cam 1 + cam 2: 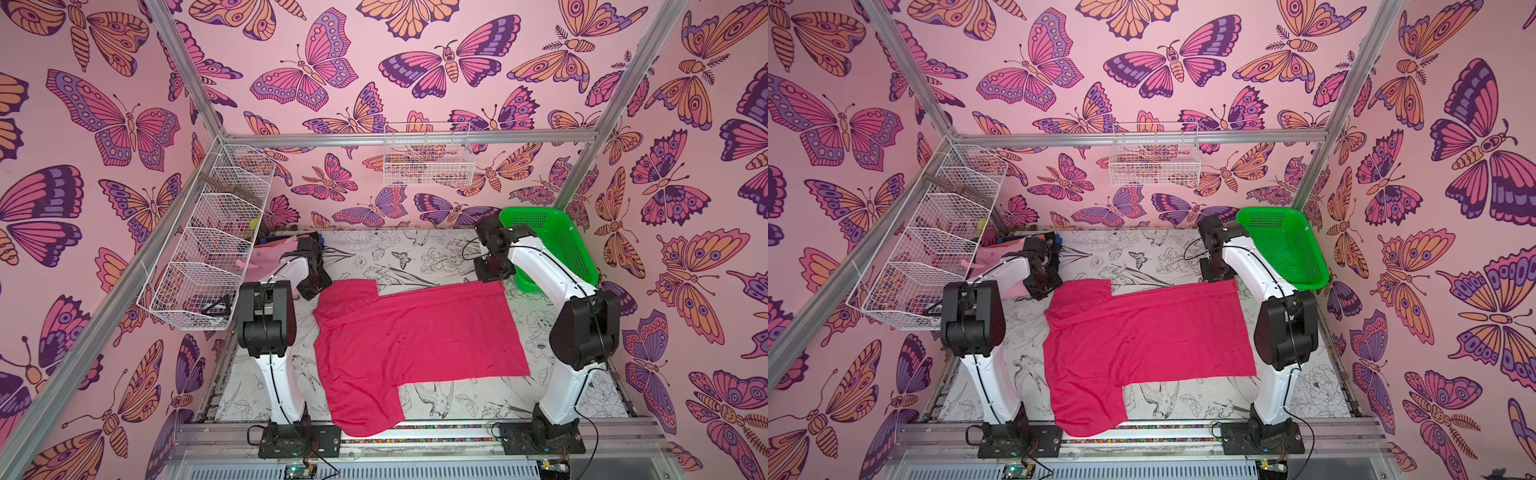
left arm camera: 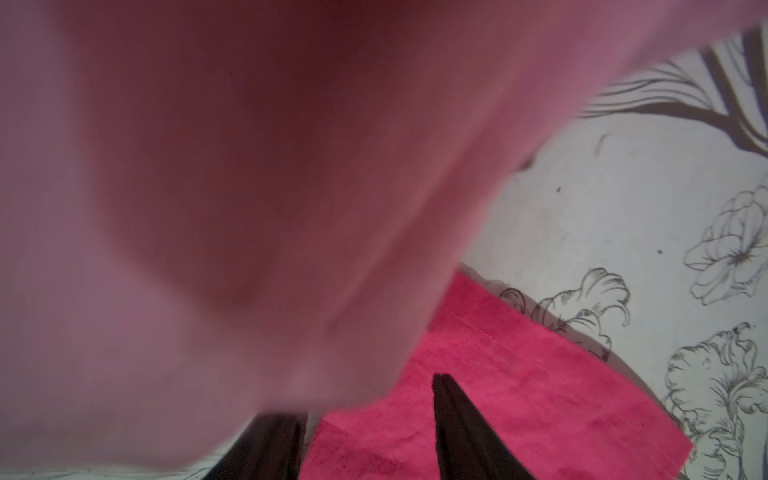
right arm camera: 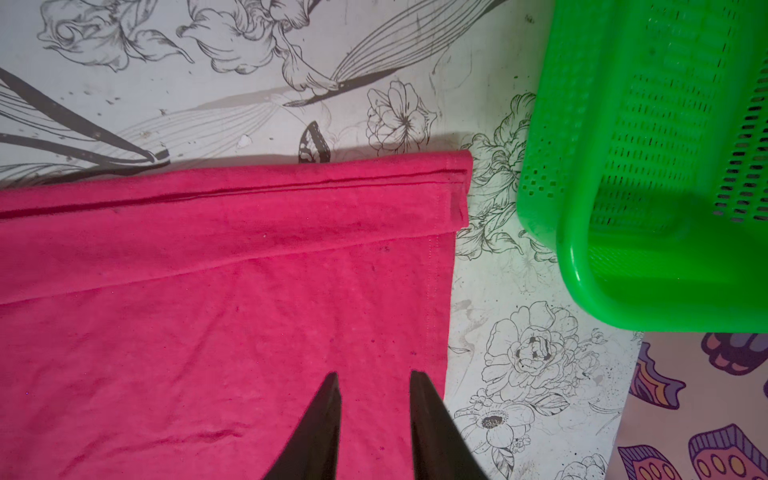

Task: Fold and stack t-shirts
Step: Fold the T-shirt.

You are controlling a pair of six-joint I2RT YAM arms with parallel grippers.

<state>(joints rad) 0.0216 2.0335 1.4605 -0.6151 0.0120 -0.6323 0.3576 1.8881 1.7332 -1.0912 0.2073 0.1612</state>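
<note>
Both arms are bending forward over the far side of the counter, the left hand and right hand both spread, pinching nothing. The crimson t-shirt is lying flat mid-counter, its far edge folded over narrowly.

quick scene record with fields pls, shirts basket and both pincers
crimson t-shirt: spread flat on the table, near sleeve hanging over the front edge
light pink shirt: at the table's far left corner
green basket: tilted in the far right corner
left pincer: open, above the crimson sleeve
right pincer: open, above the hem corner
</note>
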